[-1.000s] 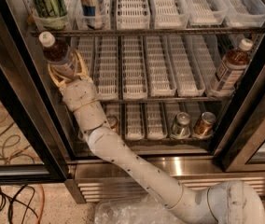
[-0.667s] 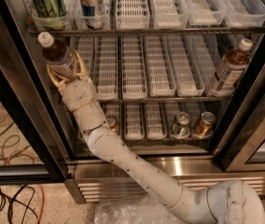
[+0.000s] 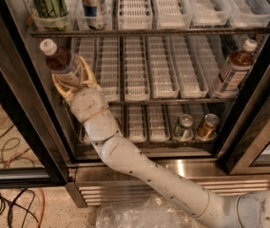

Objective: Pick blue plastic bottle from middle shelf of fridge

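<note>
Where my arm [image 3: 139, 167] reaches up into the fridge [image 3: 187, 166], I see the tool [image 3: 71, 74] at the left end of the middle shelf [image 3: 137, 75]. Its two yellowish fingers [image 3: 59, 84] are closed around the lower body of the blue plastic bottle [image 3: 61, 63]. The bottle leans at the shelf's front edge, white cap toward the upper left. Another bottle [image 3: 230, 72] stands far right.

End effector [image 3: 69, 70] grips blue plastic bottle [image 3: 59, 60] at middle shelf's [image 3: 173, 100] left — door frame [image 3: 21, 103] close beside, lanes [image 3: 137, 65] open rightward.
</note>
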You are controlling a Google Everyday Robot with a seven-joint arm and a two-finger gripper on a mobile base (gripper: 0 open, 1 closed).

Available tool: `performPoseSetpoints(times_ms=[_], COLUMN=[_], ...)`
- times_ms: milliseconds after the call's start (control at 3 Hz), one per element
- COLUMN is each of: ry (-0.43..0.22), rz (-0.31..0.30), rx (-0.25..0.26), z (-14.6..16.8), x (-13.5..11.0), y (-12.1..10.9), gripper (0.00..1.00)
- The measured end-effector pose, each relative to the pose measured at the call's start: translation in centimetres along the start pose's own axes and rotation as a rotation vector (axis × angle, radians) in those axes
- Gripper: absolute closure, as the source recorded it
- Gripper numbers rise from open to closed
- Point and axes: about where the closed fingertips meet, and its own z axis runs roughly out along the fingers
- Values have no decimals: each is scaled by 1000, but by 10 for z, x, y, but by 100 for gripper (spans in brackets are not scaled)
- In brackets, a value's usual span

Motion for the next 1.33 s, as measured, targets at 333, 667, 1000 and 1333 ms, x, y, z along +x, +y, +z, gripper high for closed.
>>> performPoseSetpoints(times_ms=[333,667,1000,1333], ry=[15,39,72,103], rz=[-18,0,24,47], rx=[-13,-87,-150,-195], z=[-26,-51,-74,-96], x=[-18,-31,-39,-46], y=[-1,6,11,13], gripper=[100,100,100,100])
